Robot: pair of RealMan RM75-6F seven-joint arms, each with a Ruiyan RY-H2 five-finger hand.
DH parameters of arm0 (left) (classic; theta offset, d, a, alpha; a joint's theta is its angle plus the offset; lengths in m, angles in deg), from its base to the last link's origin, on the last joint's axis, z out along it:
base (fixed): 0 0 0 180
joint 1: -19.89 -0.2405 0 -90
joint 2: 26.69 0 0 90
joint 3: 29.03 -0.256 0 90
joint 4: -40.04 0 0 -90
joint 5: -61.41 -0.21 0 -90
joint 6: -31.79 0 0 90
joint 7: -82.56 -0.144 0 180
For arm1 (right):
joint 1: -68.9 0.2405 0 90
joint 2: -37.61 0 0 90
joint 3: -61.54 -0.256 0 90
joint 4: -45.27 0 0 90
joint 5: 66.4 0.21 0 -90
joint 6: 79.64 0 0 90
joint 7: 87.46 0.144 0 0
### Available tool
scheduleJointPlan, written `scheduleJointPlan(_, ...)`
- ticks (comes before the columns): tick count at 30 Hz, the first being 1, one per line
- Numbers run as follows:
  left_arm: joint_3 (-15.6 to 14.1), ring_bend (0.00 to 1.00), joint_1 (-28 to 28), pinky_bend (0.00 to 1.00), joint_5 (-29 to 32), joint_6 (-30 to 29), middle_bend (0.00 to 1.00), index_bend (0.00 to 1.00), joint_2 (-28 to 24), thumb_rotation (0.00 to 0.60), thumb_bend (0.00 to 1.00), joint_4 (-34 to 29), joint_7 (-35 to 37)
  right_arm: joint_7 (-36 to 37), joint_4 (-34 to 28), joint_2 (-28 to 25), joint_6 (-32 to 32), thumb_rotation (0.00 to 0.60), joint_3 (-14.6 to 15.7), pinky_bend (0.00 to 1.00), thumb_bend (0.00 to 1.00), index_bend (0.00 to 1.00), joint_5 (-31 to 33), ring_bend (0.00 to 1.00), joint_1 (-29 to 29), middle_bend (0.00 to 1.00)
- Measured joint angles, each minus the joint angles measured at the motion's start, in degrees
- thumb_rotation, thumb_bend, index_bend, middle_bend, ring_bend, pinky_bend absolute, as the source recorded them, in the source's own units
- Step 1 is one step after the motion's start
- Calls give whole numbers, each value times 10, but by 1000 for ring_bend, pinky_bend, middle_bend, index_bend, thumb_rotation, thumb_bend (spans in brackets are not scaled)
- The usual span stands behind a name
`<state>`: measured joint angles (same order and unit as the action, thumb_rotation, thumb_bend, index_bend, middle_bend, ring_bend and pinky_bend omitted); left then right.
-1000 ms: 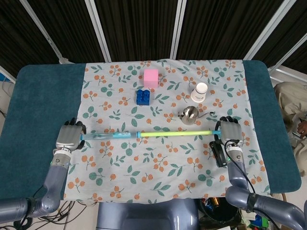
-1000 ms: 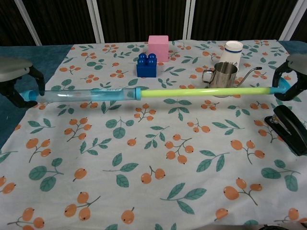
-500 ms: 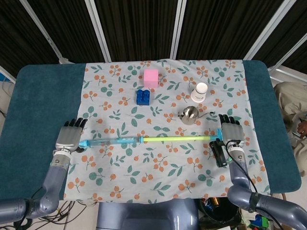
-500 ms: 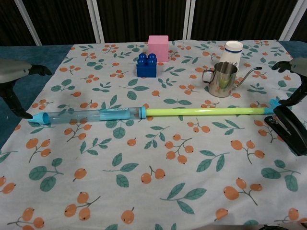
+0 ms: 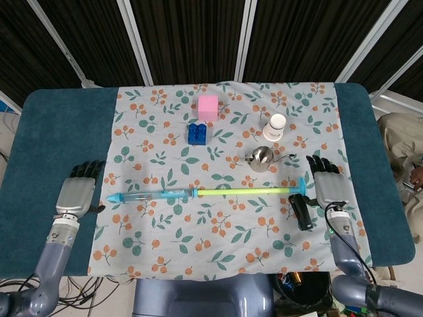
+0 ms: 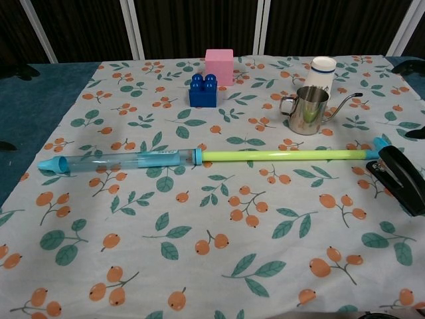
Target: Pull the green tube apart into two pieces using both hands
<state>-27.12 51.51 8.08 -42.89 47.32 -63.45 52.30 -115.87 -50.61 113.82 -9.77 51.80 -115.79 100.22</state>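
Tube (image 5: 208, 192) flat on the cloth, both your hands off it.

Green tube lies left-to-right across the floral tablecloth (image 5: 225, 238), extended but in one piece: clear blue barrel on the left, green rod on the right. Your left hand (image 5: 76, 193) sits left of the blue tip, apart from it, fingers (image 5: 87, 168) spread, holding nothing. Your right hand (image 5: 328, 185) is just right of the rod's blue end cap, fingers apart, empty. Black stapler (image 6: 400, 178) touches or nearly touches the right end. Steel pitcher (image 6: 307, 109) just beyond the rod; paper cup (image 6: 320, 71), blue brick (image 6: 202, 90), pink cube (image 6: 219, 66) further back.
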Motion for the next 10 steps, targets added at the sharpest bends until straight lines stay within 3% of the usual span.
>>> scheduleJointPlan(10, -68, 0, -100, 58, -169, -111, 7, 0, -11, 600, 82, 23, 82, 82, -38, -62, 82, 600, 72, 132, 99, 6, -146, 22, -93, 7)
